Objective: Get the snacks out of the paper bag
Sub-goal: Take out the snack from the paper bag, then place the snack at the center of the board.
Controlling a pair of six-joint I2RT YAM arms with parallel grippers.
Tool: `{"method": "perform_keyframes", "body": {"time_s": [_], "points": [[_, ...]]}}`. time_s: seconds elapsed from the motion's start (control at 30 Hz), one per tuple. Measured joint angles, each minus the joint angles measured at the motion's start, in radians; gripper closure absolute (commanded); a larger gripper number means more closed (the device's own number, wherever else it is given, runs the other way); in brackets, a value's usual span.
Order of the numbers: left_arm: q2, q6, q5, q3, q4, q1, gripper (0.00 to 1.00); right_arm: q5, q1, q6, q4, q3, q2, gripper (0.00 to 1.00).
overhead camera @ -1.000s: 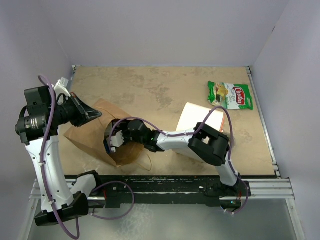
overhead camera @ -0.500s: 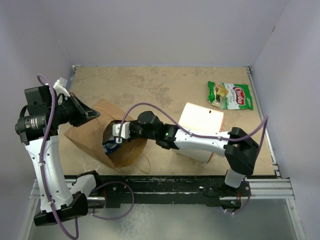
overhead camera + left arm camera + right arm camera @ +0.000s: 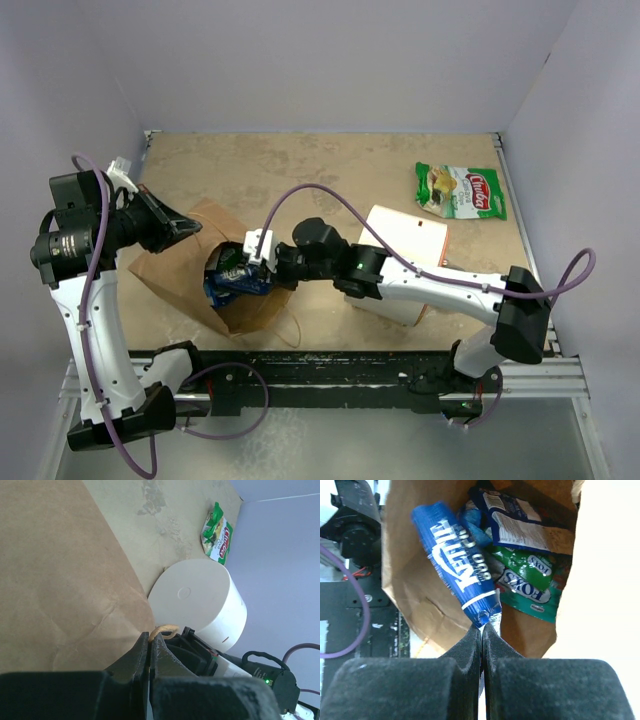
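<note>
The right wrist view gives the closest look inside the bag. The right gripper (image 3: 481,628) is pinched tight on the corner of a blue packet (image 3: 455,560) at the mouth of the paper bag (image 3: 415,605). Behind it lie a second blue packet (image 3: 520,525) and green Fox's packets (image 3: 525,567), two logos legible.

Left wrist view: the left gripper (image 3: 150,642) is clamped on the bag's handle, white cylinder (image 3: 200,600) beyond.

Overhead: one green packet (image 3: 460,190) lies out on the table (image 3: 300,170), far right corner. One bag, one cylinder.
</note>
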Motion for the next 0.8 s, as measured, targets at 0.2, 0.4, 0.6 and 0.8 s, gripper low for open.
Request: {"method": "perform_keyframes", "body": {"time_s": [0.2, 0.4, 0.6, 0.8], "points": [[-0.017, -0.047, 0.001, 0.000, 0.010, 0.000, 1.00, -0.033, 0.000, 0.066, -0.113, 0.058, -0.010, 1.00], [-0.026, -0.073, 0.000, -0.011, 0.026, 0.000, 1.00, -0.021, 0.000, 0.100, -0.236, 0.061, -0.164, 1.00], [-0.036, -0.095, -0.001, -0.048, 0.034, 0.000, 1.00, 0.072, 0.002, 0.149, -0.402, 0.208, -0.304, 1.00], [-0.044, -0.105, -0.002, -0.072, 0.047, 0.000, 1.00, 0.361, 0.005, 0.139, -0.402, 0.285, -0.425, 1.00]]}}
